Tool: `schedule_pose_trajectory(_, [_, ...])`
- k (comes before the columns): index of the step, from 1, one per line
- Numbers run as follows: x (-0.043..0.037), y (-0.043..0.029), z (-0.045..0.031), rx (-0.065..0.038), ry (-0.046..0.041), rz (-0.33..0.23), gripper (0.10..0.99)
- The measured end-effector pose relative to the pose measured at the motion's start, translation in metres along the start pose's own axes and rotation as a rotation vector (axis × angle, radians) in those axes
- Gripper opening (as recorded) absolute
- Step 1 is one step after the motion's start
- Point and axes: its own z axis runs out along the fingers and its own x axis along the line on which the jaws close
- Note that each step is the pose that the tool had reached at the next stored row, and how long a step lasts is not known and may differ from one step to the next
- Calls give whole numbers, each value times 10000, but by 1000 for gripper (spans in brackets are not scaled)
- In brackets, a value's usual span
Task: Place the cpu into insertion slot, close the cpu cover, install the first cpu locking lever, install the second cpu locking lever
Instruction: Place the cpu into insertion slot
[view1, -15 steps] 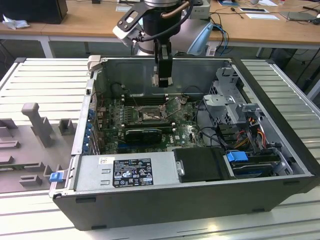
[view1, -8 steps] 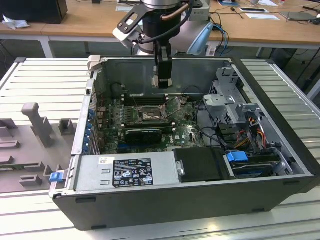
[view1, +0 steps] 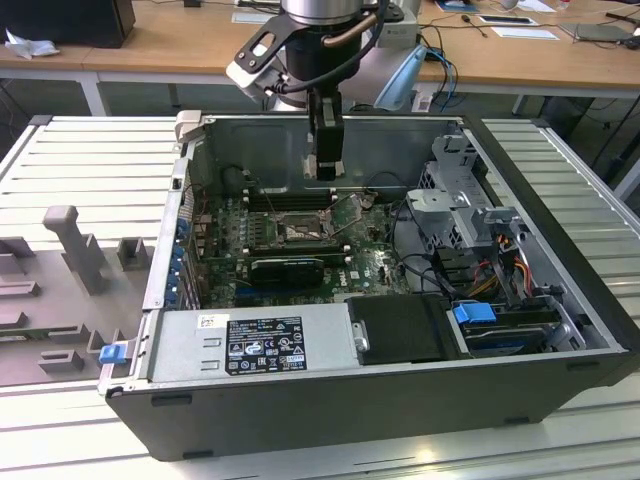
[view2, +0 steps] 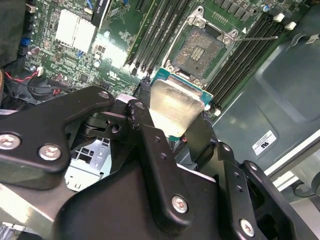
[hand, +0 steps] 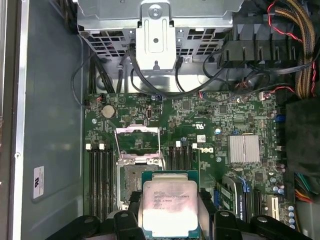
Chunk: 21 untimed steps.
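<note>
Clenches the gripper on the cpu, fingers pressing opposite edges, pale face showing in both wrist views. Hangs in the upper centre of the exterior view, over the open case, clear of the board. Holds the cpu near the slot, not in it. Shows the cover raised, slot bare, memory slots on either side.
</note>
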Motion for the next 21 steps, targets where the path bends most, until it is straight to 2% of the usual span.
schedule_pose_trajectory(21, [-2, -8, 92, 0, 1, 0, 529])
